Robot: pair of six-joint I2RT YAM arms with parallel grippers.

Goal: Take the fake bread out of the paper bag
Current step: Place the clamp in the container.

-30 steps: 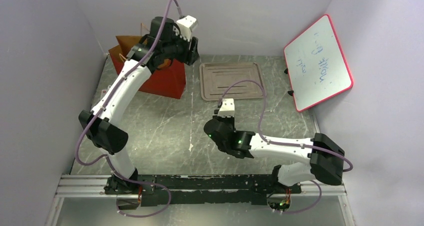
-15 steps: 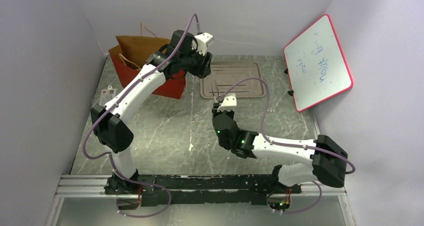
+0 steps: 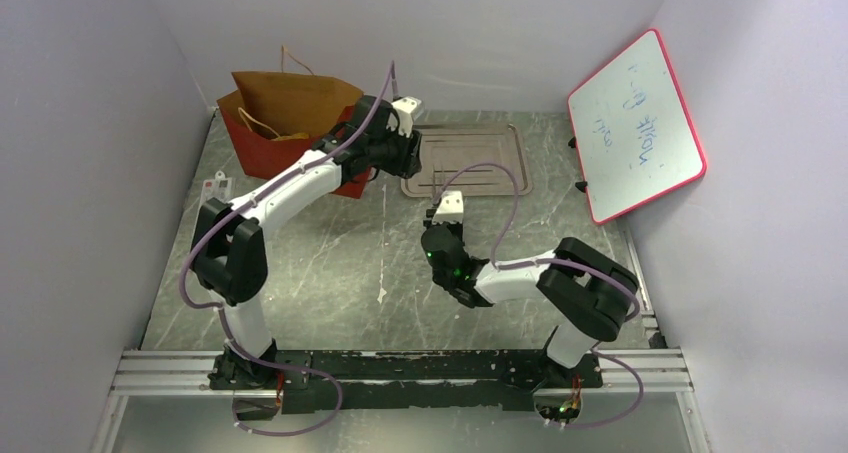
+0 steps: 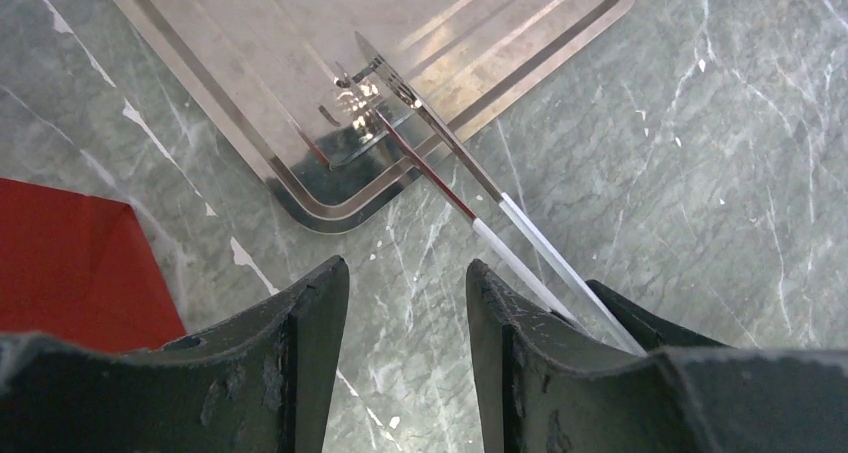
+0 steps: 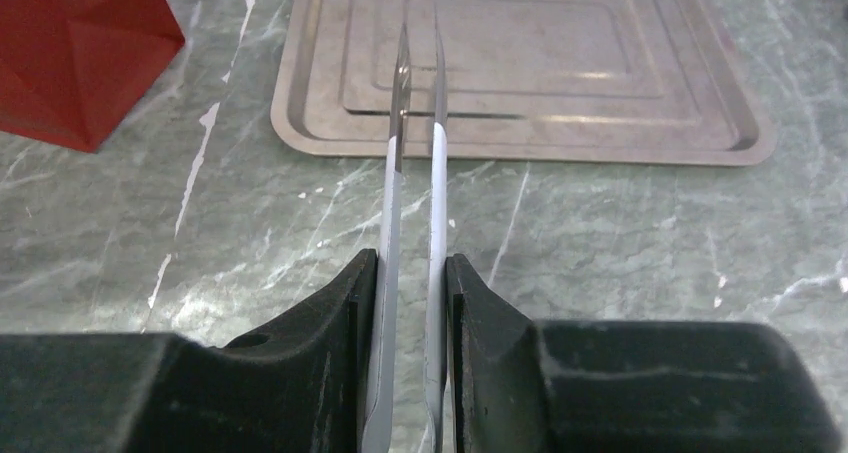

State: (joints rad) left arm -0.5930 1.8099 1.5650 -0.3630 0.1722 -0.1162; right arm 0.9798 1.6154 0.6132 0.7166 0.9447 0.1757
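As I stand behind the two arms, setting: a grey-green marbled table (image 3: 330,263) walled in white, seen from above
Paper bag (image 3: 290,98): upper left of the overhead frame, standing upright with its mouth open, red outside and brown inside, thin cord handles at the rim; a red corner of it also shows at the left edge of both wrist views
Fake bread: perhaps the yellowish-tan thing low in the bag; the inside of the bag can be seen only in part from here
Tray (image 3: 500,138): flat silver metal, upper centre of the overhead frame, just right of the bag and apart from it
Left gripper (image 4: 405,283): upper centre of the overhead frame, between the bag and the left edge of the tray; its two dark fingers stand partly spread with only bare table showing between them, nothing in its hold
Right gripper (image 5: 410,273): centre of the overhead frame, below the tray; its fingers are pressed in on a pair of thin metal tongs (image 5: 437,153) with white sleeves
Tong tips: close together, reaching over the near rim of the tray; whether they touch the metal I cannot tell
Whiteboard (image 3: 635,123): red-rimmed, with faint writing, leaning at the right of the overhead frame
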